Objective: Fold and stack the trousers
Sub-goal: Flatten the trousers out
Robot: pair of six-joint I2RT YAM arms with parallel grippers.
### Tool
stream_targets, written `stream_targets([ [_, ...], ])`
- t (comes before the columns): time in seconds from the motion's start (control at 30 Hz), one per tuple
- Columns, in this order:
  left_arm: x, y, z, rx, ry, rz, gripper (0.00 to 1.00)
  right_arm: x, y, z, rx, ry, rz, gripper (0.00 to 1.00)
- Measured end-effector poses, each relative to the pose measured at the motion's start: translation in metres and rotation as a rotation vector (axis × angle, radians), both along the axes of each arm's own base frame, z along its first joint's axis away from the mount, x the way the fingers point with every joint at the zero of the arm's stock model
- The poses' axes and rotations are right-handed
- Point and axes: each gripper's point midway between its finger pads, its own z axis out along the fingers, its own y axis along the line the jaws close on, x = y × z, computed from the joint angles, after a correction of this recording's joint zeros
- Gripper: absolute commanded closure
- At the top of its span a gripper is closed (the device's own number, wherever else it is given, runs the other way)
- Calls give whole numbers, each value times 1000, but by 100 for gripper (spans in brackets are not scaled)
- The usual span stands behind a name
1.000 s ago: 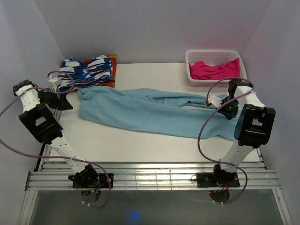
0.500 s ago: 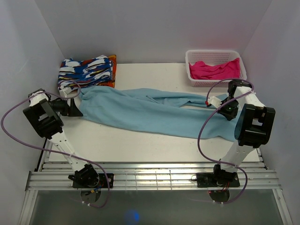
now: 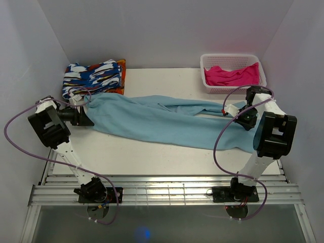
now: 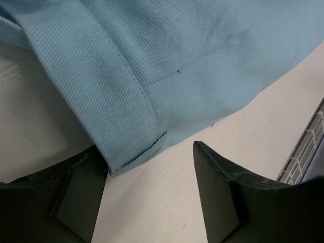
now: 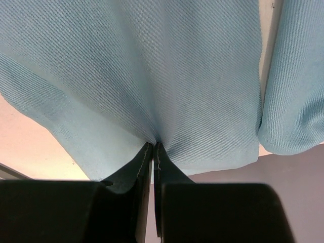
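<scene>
The light-blue trousers (image 3: 162,119) lie spread across the table, waist at the left and legs running to the right. My left gripper (image 3: 87,117) is low at the waist's left edge and stands open. In the left wrist view the stitched waistband corner (image 4: 136,152) lies on the table beside the left finger (image 4: 76,197), with bare table between the fingers of the left gripper (image 4: 148,157). My right gripper (image 3: 239,113) is at the leg ends. In the right wrist view it (image 5: 153,146) is shut on a pinched fold of the trousers (image 5: 167,76).
A folded blue-white-orange patterned cloth (image 3: 93,77) sits at the back left, just behind the left gripper. A white basket (image 3: 233,58) holding a pink garment (image 3: 233,76) stands at the back right. A slatted rail (image 3: 162,192) runs along the near edge.
My left gripper has dropped from beside the patterned cloth and moved right to the waistband corner. The right arm and the trousers have not moved.
</scene>
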Motion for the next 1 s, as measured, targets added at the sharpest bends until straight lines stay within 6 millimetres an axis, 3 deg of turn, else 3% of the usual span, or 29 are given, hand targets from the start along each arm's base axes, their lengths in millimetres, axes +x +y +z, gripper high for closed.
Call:
stream_targets([
  [0.3,-6,-1,19,8,56,29,100,0,0,0,1,0,4,92],
  [0.33,-7,1,26,26,64,50,93,0,0,0,2,0,4,92],
  [0.37,-7,4,32,61,70,70,54,0,0,0,2,0,4,92],
  [0.4,-7,8,37,100,72,87,37,0,0,0,3,-1,4,92],
  [0.43,-8,15,42,173,75,125,10,1,1,0,4,-2,4,92],
  [0.47,-8,20,47,219,76,151,2,1,1,0,4,-2,4,92],
  [0.53,-9,34,66,341,54,231,2,1,1,0,4,-2,4,92],
  [0.63,-4,48,97,465,-23,319,2,1,1,0,4,-2,4,92],
  [0.8,12,59,177,536,-197,487,2,1,1,0,4,-2,4,92],
  [0.87,19,56,208,517,-274,504,27,1,1,0,4,-2,4,92],
  [0.93,23,48,231,479,-321,504,62,1,1,0,5,-2,4,92],
  [0.97,24,44,236,468,-331,496,99,1,1,0,5,-2,4,92],
  [1.0,23,39,239,445,-319,488,100,0,1,0,5,-1,4,92],
])
